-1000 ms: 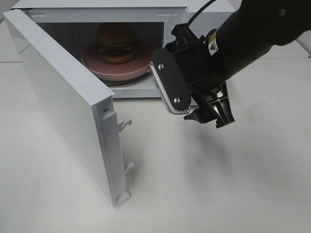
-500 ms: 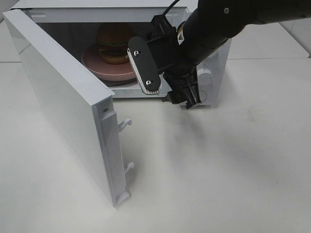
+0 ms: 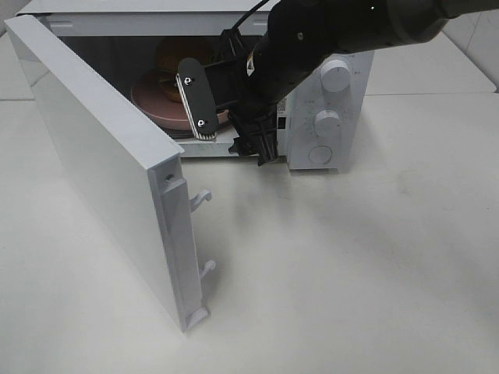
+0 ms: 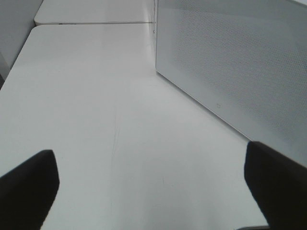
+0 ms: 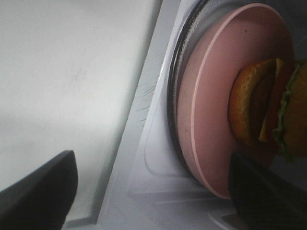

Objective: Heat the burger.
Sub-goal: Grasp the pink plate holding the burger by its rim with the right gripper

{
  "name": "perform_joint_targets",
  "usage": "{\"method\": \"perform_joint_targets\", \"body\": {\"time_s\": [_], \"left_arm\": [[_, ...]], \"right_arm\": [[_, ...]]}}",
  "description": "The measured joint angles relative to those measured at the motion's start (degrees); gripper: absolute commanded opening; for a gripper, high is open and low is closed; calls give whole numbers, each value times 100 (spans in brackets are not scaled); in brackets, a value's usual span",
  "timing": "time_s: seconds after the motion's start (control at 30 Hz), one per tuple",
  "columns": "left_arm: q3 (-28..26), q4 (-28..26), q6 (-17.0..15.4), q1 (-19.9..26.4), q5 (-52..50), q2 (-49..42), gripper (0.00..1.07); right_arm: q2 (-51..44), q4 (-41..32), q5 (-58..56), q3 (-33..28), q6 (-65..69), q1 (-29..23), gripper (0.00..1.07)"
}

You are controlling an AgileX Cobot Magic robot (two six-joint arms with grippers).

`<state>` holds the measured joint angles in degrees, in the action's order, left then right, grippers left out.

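The burger [image 3: 167,56] sits on a pink plate [image 3: 150,98] inside the white microwave [image 3: 331,148], whose door [image 3: 101,171] hangs wide open. My right gripper [image 3: 230,125] is at the mouth of the cavity, just in front of the plate, and hides part of the burger. It is open and holds nothing. The right wrist view shows the burger [image 5: 276,110] with its lettuce on the plate [image 5: 211,100], and the right gripper [image 5: 148,191] short of the plate's edge. My left gripper [image 4: 151,191] is open over bare table, outside the exterior high view.
The open door juts toward the front left of the white table [image 3: 351,273]. Three knobs [image 3: 326,121] are on the microwave's right panel. A glass turntable [image 5: 178,72] lies under the plate. A perforated white panel [image 4: 240,62] stands close to the left gripper.
The right arm has swung left and in toward the microwave opening, uncovering the knob panel and now covering part of the burger. Its jaws stay open. The door has not moved.
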<state>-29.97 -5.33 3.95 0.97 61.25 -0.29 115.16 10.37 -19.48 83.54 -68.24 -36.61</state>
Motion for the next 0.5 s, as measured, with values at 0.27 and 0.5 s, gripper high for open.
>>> {"method": "perform_joint_targets", "body": {"time_s": [0.27, 0.5], "left_arm": [[0, 0, 0, 0, 0, 0, 99], [0, 0, 0, 0, 0, 0, 99]], "right_arm": [[699, -6, 6, 699, 212, 0, 81], [1071, 6, -6, 1180, 458, 23, 79]]}}
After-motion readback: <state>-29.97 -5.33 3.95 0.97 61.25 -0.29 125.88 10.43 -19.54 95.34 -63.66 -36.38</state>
